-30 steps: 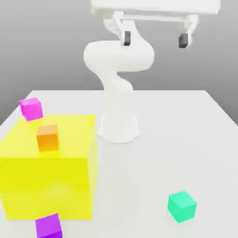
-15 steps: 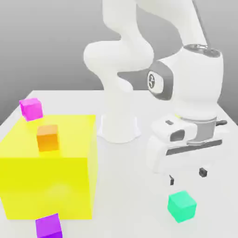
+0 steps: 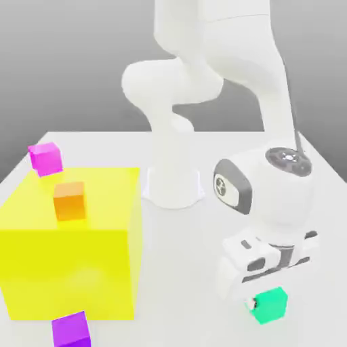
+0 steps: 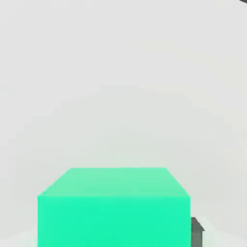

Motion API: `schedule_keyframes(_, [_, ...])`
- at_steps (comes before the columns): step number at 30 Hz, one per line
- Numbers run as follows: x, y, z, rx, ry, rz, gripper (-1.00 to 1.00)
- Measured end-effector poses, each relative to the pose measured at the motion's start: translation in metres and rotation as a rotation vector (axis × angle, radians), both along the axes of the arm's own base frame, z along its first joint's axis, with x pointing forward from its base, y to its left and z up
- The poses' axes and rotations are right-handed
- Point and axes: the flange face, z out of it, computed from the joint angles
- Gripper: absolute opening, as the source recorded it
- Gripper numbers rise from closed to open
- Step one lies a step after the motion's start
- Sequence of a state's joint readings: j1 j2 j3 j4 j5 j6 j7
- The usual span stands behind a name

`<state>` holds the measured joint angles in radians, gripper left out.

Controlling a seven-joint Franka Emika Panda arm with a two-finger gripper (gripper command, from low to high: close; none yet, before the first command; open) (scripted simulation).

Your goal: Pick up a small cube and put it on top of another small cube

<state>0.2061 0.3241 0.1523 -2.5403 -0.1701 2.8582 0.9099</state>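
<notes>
The small teal-green cube (image 3: 274, 305) rests on the white table (image 3: 183, 271) at the front, toward the exterior view's right. My gripper (image 3: 268, 302) has come straight down over it, and the white hand (image 3: 268, 261) hides the cube's upper edge. In the hand view the cube (image 4: 113, 207) sits between the fingers, and one dark fingertip (image 4: 197, 231) lies against its side. The gripper is shut on the cube, which still stands on the table.
A big yellow block (image 3: 68, 271) stands at the exterior view's left with an orange cube (image 3: 70, 200) on top. A magenta cube (image 3: 45, 157) sits behind it and a purple cube (image 3: 71, 331) in front. The arm's base (image 3: 173, 186) rises mid-table.
The arm swung down from high above the table onto the teal cube. Its fingers, wide apart earlier, have closed in on the cube's sides. The cubes have not shifted.
</notes>
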Motion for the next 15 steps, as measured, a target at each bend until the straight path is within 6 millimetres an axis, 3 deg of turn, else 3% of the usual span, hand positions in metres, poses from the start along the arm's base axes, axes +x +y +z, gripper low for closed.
schedule_keyframes(3, [-0.001,-0.001,0.034,-0.001,0.000,0.000,-1.00])
schedule_keyframes(4, [0.005,-0.010,0.046,-0.007,-0.001,-0.035,-1.00])
schedule_keyframes(6, [0.022,-0.046,0.074,-0.025,-0.006,-0.166,-1.00])
schedule_keyframes(9, [0.043,-0.129,0.119,-0.045,-0.009,-0.431,-1.00])
schedule_keyframes(10, [0.045,-0.156,0.134,-0.048,-0.010,-0.518,-1.00])
schedule_keyframes(15, [0.033,-0.242,0.214,-0.042,-0.009,-0.852,-1.00])
